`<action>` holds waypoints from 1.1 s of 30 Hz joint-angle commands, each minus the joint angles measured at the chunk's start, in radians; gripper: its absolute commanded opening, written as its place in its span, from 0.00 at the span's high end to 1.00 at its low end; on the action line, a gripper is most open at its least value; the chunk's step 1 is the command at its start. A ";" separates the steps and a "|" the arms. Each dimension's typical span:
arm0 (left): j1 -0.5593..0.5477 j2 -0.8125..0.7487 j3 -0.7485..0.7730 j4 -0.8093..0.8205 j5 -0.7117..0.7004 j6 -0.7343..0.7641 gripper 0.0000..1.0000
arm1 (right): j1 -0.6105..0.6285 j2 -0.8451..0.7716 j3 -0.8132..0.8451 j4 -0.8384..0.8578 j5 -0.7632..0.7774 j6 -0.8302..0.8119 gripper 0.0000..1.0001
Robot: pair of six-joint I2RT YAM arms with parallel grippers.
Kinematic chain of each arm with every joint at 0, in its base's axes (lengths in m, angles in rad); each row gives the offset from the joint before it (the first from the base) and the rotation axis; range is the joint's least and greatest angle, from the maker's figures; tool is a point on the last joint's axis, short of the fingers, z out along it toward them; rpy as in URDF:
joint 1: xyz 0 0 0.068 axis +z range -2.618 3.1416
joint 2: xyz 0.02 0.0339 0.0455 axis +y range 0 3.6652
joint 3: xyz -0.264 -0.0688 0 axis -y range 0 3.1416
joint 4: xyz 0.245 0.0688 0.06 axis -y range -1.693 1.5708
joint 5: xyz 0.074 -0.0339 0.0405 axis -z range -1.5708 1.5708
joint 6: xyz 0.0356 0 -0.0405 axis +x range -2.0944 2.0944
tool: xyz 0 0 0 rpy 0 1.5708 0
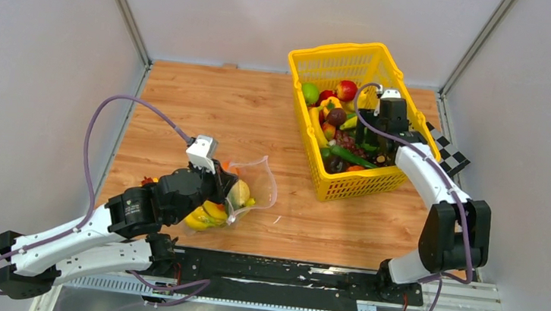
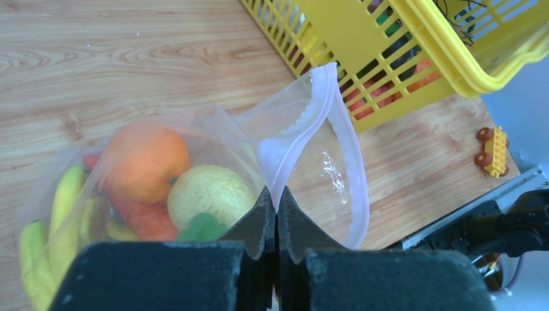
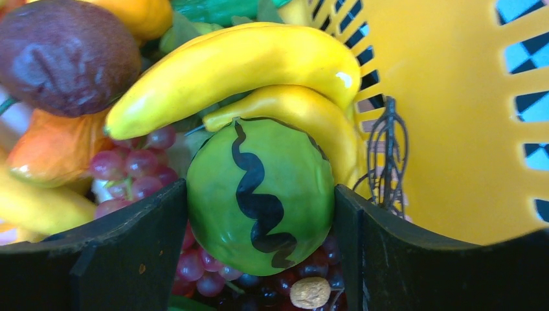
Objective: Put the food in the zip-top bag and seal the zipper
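Note:
The clear zip-top bag (image 1: 254,188) lies on the wooden table left of centre, its mouth open. My left gripper (image 1: 225,185) is shut on the bag's zipper (image 2: 349,149) strip, which is pinched between the fingertips in the left wrist view (image 2: 277,201). Inside the bag are an orange (image 2: 145,159), a pale lemon (image 2: 208,194) and yellow bananas (image 2: 61,207). My right gripper (image 1: 378,146) reaches down into the yellow basket (image 1: 336,48). Its fingers (image 3: 149,240) press both sides of a green striped toy watermelon (image 3: 259,188), which is in front of two bananas (image 3: 239,65).
The basket holds several more toy fruits, among them grapes (image 3: 129,168) and a dark purple piece (image 3: 65,55). A small yellow-and-red toy brick (image 2: 493,150) lies near the table's front edge. A checkerboard marker (image 1: 446,153) lies right of the basket. Grey walls enclose the table.

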 commanded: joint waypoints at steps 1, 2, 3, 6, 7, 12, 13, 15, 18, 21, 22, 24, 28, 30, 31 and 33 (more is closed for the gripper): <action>0.001 0.004 -0.004 0.055 0.005 -0.007 1.00 | -0.003 -0.091 -0.017 0.039 -0.182 0.051 0.43; 0.000 0.008 -0.004 0.057 0.009 -0.007 1.00 | -0.003 -0.111 -0.027 0.051 -0.219 0.062 0.44; 0.001 0.011 -0.004 0.059 0.012 -0.006 1.00 | -0.002 -0.130 -0.038 0.063 -0.247 0.074 0.44; 0.001 0.015 -0.004 0.057 0.022 -0.003 1.00 | -0.002 -0.184 -0.080 0.079 -0.301 0.099 0.44; 0.001 0.014 -0.004 0.054 0.023 -0.002 1.00 | -0.003 -0.202 -0.094 0.083 -0.303 0.107 0.45; 0.000 0.007 -0.012 0.050 0.018 -0.005 1.00 | -0.004 -0.290 -0.142 0.107 -0.358 0.144 0.46; 0.001 0.007 -0.013 0.053 0.019 -0.005 1.00 | -0.004 -0.307 -0.151 0.115 -0.371 0.156 0.46; 0.001 0.013 -0.015 0.062 0.023 -0.006 1.00 | -0.004 -0.335 -0.160 0.128 -0.401 0.180 0.46; 0.001 0.023 -0.015 0.070 0.035 -0.007 1.00 | -0.004 -0.386 -0.181 0.156 -0.459 0.226 0.47; 0.001 0.025 -0.013 0.069 0.043 -0.007 1.00 | -0.005 -0.439 -0.208 0.186 -0.502 0.255 0.48; 0.001 0.023 -0.013 0.069 0.044 -0.008 1.00 | -0.004 -0.457 -0.211 0.176 -0.496 0.256 0.48; 0.001 0.020 -0.013 0.064 0.046 -0.012 1.00 | -0.004 -0.498 -0.214 0.151 -0.470 0.259 0.48; 0.001 0.006 -0.023 0.092 0.056 -0.019 1.00 | -0.004 -0.576 -0.241 0.167 -0.528 0.275 0.50; 0.001 0.007 -0.019 0.100 0.061 -0.019 1.00 | -0.005 -0.607 -0.257 0.205 -0.590 0.308 0.51; 0.001 0.010 -0.016 0.100 0.062 -0.018 1.00 | -0.004 -0.619 -0.264 0.227 -0.631 0.324 0.51; 0.000 0.017 -0.011 0.098 0.066 -0.015 1.00 | -0.004 -0.632 -0.272 0.274 -0.715 0.365 0.51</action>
